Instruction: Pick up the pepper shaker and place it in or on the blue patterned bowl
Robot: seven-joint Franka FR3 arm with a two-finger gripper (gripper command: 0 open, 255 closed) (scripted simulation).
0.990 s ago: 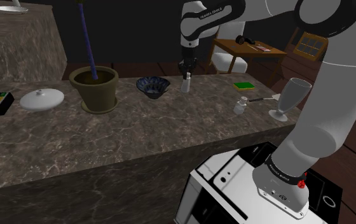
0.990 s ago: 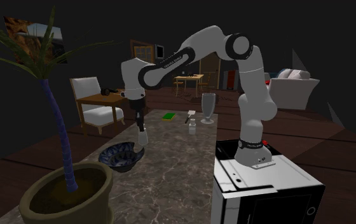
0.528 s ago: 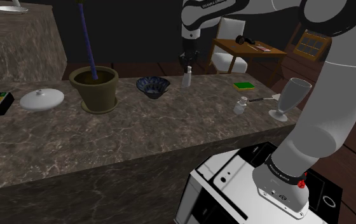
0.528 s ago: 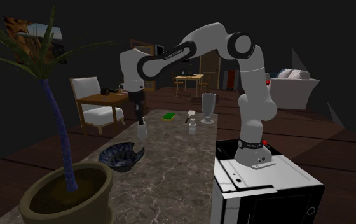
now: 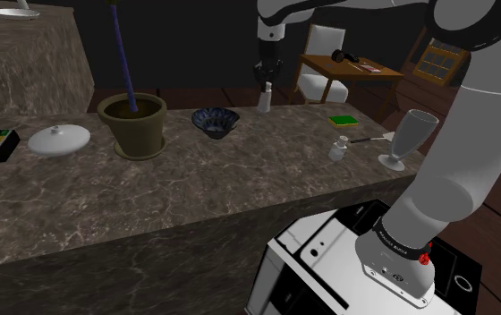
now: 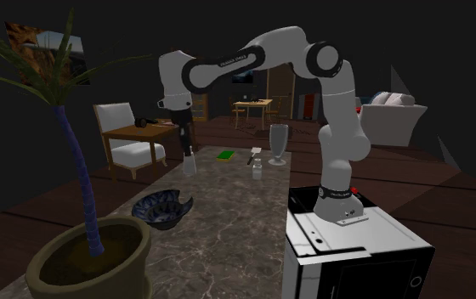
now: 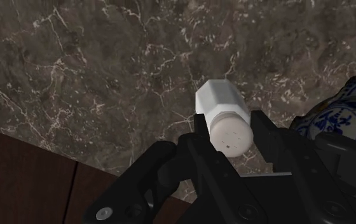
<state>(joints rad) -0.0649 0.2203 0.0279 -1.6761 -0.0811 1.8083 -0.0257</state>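
Jaws shut tight on the white pepper shaker (image 7: 224,121), clasping it just below the cap. The shaker hangs in the air above the far edge of the marble surface (image 5: 240,188), not touching it. The pick looks done. The blue patterned bowl (image 5: 215,121) sits on the surface toward the shoulder view's left of the shaker, near but apart. Left to do: carry it over the bowl, lower, release. Roughly halfway, I'd judge.
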